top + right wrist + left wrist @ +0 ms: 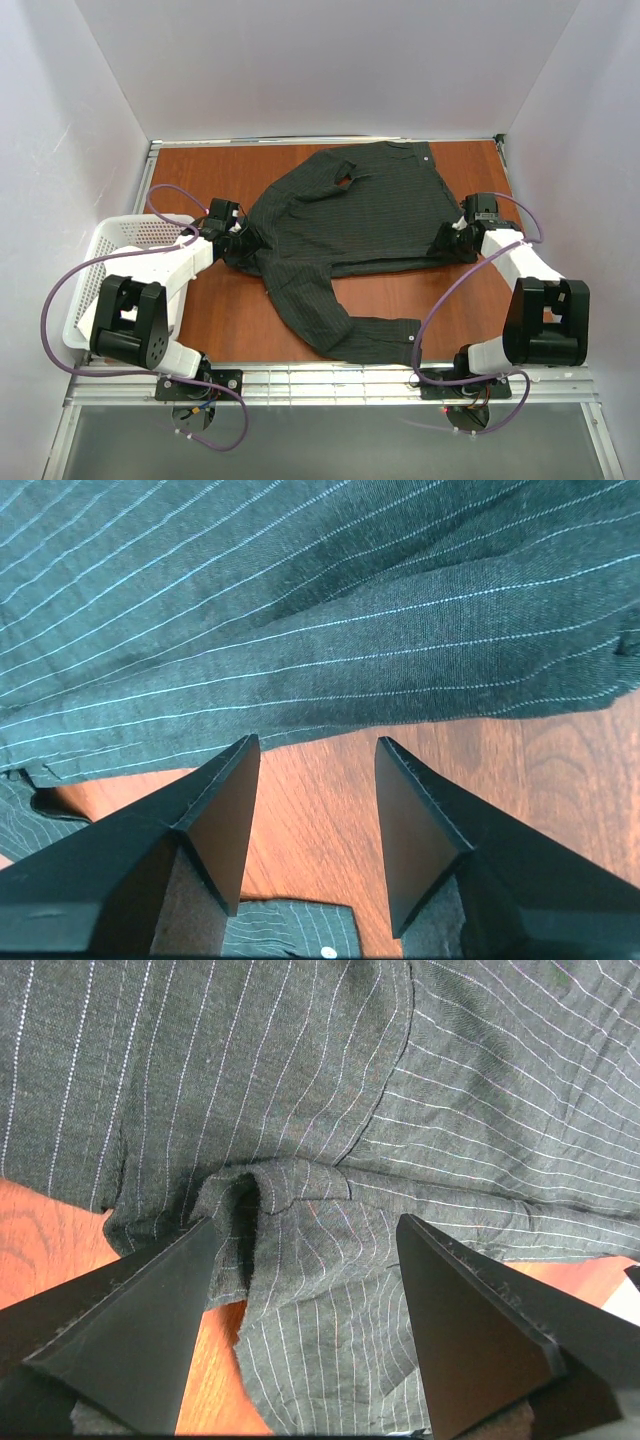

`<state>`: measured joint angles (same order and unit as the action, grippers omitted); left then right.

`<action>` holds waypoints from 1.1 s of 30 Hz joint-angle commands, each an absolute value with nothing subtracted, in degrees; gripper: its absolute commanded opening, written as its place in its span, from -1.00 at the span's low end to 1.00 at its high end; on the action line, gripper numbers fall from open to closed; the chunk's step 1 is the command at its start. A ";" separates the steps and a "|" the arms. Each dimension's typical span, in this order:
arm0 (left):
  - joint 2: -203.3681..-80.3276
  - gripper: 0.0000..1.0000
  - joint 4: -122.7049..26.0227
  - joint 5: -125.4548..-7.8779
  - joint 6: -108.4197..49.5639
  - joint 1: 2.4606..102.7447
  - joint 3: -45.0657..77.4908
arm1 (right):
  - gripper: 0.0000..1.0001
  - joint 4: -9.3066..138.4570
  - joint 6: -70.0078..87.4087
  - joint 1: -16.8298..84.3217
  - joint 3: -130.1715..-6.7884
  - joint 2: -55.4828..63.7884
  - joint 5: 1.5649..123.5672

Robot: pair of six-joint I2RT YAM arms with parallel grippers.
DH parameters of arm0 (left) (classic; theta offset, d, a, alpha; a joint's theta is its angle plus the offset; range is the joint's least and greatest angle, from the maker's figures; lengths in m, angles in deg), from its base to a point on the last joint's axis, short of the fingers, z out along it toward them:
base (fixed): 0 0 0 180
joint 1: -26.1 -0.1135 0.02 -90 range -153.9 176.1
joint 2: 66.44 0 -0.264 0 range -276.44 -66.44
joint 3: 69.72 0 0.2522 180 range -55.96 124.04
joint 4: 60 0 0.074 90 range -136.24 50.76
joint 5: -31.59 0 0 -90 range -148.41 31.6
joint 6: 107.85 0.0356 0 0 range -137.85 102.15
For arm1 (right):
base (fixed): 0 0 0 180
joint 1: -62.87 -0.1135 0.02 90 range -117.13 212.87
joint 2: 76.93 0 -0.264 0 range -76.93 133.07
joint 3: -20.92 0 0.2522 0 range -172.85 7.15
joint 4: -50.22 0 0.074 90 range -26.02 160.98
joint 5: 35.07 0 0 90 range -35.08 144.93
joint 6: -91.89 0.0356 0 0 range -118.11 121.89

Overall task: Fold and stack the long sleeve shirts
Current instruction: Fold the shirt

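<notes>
One dark charcoal pinstriped long sleeve shirt [352, 215] lies spread on the wooden table [420, 290], one sleeve trailing to the front with its cuff [395, 342] near the front edge. My left gripper [240, 240] is open at the shirt's left edge; in the left wrist view [305, 1235] bunched fabric [300, 1260] lies between its fingers. My right gripper [450, 240] is open at the shirt's right lower edge; in the right wrist view [318, 750] bare wood lies between its fingers, just short of the shirt's edge [350, 680].
A white mesh basket [110, 260] stands at the left of the table, under my left arm. White walls enclose the table on three sides. A metal rail [330, 380] runs along the front edge.
</notes>
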<state>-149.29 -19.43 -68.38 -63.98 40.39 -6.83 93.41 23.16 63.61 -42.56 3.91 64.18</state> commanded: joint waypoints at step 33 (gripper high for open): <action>-141.25 0.50 -14.07 -64.65 -60.65 38.94 -6.74 | 0.03 92.28 20.60 68.84 -59.48 11.60 51.67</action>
<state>-146.01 -17.20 -66.31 -61.38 39.32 -8.32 91.05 20.91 66.58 -60.61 18.51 53.21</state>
